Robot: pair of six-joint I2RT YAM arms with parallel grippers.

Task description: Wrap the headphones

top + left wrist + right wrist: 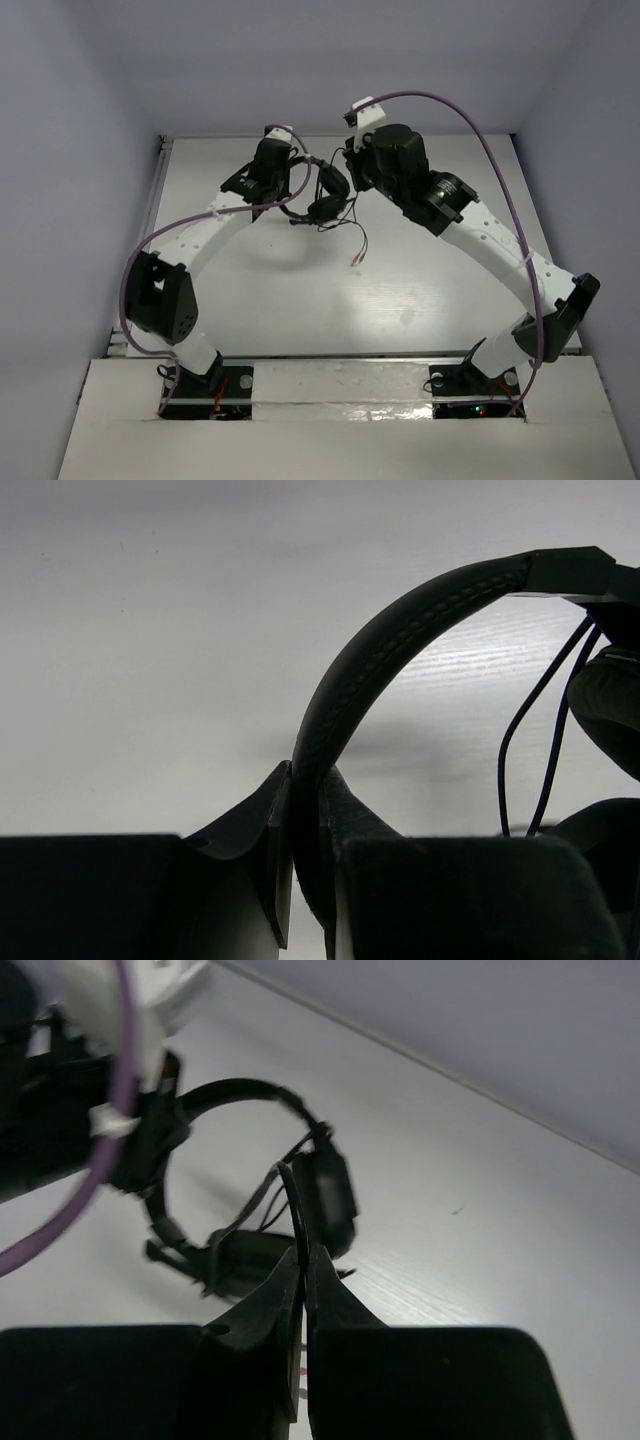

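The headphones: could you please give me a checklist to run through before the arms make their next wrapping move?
1. Hold of the left gripper on the headband: ok, shut on it.
2. Hold of the right gripper on the thin cable: ok, shut on it.
3. The cable wound around the headphones: not ok, a loose length trails down to the plug.
4. The plug clear of the table: cannot tell.
5. The purple robot cable clear of the headphones: cannot tell, it passes close by the headband.
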